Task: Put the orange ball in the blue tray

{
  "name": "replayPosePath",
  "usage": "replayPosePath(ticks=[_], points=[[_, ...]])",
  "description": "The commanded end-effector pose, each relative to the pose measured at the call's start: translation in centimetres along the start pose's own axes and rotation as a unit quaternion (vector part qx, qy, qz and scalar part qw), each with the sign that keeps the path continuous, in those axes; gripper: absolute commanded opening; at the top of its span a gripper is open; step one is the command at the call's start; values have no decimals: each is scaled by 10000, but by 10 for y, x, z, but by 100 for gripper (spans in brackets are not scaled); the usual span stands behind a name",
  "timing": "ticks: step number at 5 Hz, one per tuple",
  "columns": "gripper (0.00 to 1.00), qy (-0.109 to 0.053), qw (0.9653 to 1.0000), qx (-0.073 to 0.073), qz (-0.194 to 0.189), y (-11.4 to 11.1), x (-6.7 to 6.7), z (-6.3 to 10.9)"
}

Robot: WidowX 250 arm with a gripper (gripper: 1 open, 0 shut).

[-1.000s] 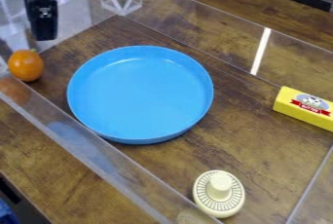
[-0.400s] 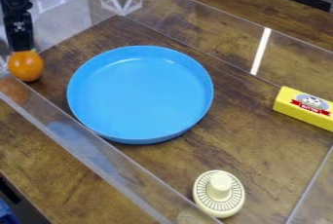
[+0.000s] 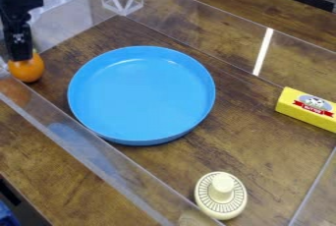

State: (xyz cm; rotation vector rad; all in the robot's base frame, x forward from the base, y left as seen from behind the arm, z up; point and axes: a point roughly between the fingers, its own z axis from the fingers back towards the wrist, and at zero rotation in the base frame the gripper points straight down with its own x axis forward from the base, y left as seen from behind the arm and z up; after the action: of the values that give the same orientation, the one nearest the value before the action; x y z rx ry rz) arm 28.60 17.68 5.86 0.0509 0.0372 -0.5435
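The orange ball lies on the wooden table at the far left, just left of the blue tray. The tray is a big round light-blue dish with a low rim and nothing in it. My black gripper hangs pointing down directly over the ball, its lower end overlapping the ball's top in this view. The fingers are dark and blend together, so the gap between them does not show. I cannot tell whether they touch the ball.
A yellow rectangular block lies at the right edge. A small cream ribbed disc sits near the front. Clear acrylic walls fence the work area, one running diagonally along the front left.
The gripper has moved left and down, from behind and to the right of the ball to directly above it. The ball, tray and other items have stayed put.
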Motion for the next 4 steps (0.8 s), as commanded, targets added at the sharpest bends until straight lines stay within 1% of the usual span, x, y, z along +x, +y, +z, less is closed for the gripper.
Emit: replayPosePath(ticks=[1,4], points=[[100,-108,9996,203,154,13,-7,4],[100,-173,9993,195,275,16,-4,-11]])
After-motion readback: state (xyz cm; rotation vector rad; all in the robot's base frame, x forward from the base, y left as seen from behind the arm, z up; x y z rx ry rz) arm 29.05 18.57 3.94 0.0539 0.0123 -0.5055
